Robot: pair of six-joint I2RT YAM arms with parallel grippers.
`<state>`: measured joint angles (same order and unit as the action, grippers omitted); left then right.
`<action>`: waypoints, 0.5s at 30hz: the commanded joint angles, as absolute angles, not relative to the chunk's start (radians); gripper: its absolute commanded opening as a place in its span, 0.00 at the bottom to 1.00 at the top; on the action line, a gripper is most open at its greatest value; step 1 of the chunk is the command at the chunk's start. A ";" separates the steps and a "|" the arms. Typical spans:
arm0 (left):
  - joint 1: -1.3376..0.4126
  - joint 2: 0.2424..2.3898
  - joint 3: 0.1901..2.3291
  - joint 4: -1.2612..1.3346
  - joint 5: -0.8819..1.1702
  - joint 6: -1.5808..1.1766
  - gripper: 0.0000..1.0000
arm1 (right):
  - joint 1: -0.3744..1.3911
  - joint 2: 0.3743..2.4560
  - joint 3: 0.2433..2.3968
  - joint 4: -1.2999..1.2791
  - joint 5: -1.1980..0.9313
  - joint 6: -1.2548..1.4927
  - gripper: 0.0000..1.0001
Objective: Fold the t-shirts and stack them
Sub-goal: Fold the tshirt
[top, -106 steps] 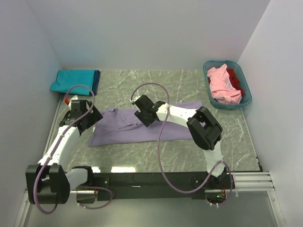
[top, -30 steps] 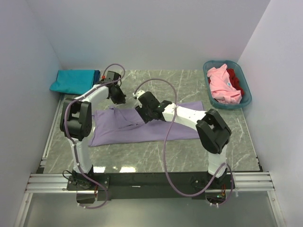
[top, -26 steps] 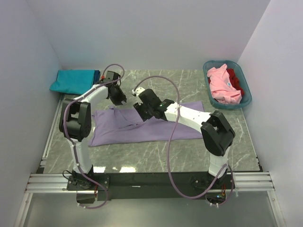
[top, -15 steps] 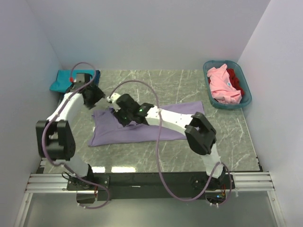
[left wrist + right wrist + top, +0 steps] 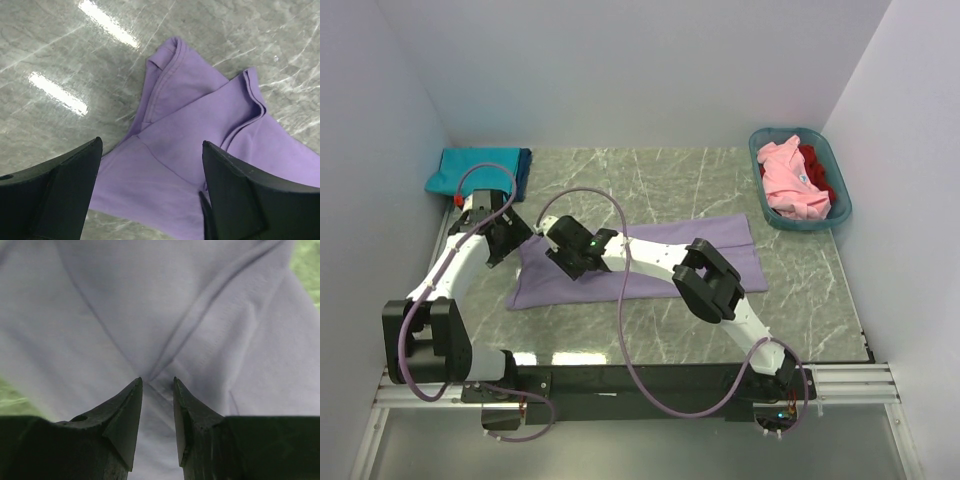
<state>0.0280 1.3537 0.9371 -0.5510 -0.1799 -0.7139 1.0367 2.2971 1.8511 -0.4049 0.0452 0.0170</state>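
Lying under right pincer (image 5: pixel 157 382): lavender t-shirt (image 5: pixel 165 305).

1 overhead, 2 wrist close-ups, sharing shirt (image 5: pixel 560 288)

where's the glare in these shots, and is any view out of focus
Left wrist: two bright glare streaks on the marble table, while the lavender t-shirt is sharp. Right wrist: so close that the cloth looks soft and washed towards grey, with green blur at the edges. Top external: sharp and evenly lit, with small glare patches at the table's near edge.
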 commanded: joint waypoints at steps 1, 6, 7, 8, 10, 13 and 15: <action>0.032 1.310 0.922 -0.511 -0.204 -0.681 0.86 | 1.046 2.293 1.891 -0.385 0.124 0.009 0.38; 0.032 1.295 0.899 -0.503 -0.206 -0.680 0.86 | 1.048 2.310 1.882 -0.384 0.132 -0.020 0.36; 0.031 1.298 0.899 -0.503 -0.203 -0.680 0.86 | 1.046 2.312 1.881 -0.382 0.130 -0.020 0.35; 0.031 1.301 0.899 -0.502 -0.199 -0.680 0.86 | 1.046 2.315 1.881 -0.382 0.132 -0.021 0.31; 0.032 1.304 0.899 -0.500 -0.187 -0.680 0.86 | 1.046 2.318 1.885 -0.383 0.135 -0.025 0.27; 0.031 1.308 0.899 -0.499 -0.178 -0.681 0.86 | 1.048 2.315 1.890 -0.383 0.132 -0.032 0.13; 0.032 1.312 0.899 -0.495 -0.167 -0.681 0.86 | 1.046 2.304 1.893 -0.382 0.123 -0.035 0.02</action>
